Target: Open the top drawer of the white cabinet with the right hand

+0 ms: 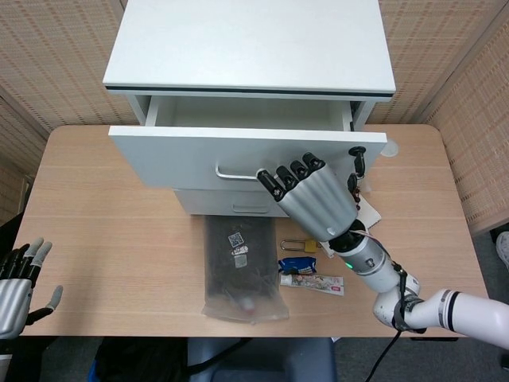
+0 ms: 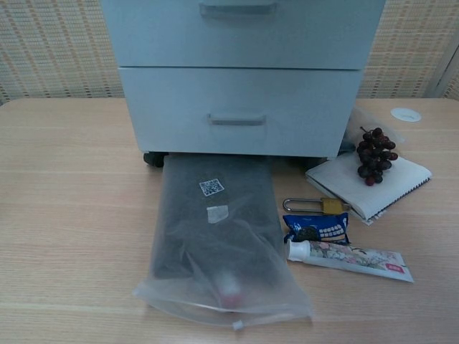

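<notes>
The white cabinet (image 1: pixel 250 44) stands at the back of the table. Its top drawer (image 1: pixel 183 151) is pulled out towards me, and a strip of its inside shows behind the front panel. My right hand (image 1: pixel 312 195) grips the drawer's handle (image 1: pixel 232 173), its fingers hooked over the right end of the bar and the thumb raised apart at the right. My left hand (image 1: pixel 17 278) is at the lower left off the table's edge, open, holding nothing. The chest view shows the lower drawers (image 2: pixel 237 115) and neither hand.
In front of the cabinet lies a clear bag with a dark item (image 2: pixel 215 236). To its right are a padlock (image 2: pixel 315 206), a blue packet (image 2: pixel 317 228), a toothpaste tube (image 2: pixel 351 256), and grapes (image 2: pixel 373 154) on a white notebook (image 2: pixel 401 175). A white disc (image 2: pixel 406 114) sits far right.
</notes>
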Controlling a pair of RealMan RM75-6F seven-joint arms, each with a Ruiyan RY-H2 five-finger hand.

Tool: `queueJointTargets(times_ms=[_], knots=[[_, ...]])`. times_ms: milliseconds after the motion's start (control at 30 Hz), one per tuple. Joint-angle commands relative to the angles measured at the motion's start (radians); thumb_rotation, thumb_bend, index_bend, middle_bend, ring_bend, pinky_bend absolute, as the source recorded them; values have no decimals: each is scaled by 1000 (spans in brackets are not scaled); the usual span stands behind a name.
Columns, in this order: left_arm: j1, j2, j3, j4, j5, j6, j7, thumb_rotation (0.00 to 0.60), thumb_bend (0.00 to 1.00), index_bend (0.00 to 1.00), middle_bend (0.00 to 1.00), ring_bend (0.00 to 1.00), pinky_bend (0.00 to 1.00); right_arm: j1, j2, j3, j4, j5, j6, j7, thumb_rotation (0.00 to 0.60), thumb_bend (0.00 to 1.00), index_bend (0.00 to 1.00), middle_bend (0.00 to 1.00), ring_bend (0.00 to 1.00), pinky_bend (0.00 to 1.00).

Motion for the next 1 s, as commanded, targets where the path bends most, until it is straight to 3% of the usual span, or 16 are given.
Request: queueJointTargets(times_ms=[33,1000], knots=[[0,0,0,0,1,0,0,600,376,0,0,0,72,-7,4,-2,-14,-9,2,-5,600,301,609,952,997,1000],[-5,2,1,-9,3,-5,6,600,376,0,0,0,72,-81,46,-24,-153,-126,17,-22,600,301,609,952,997,1000]])
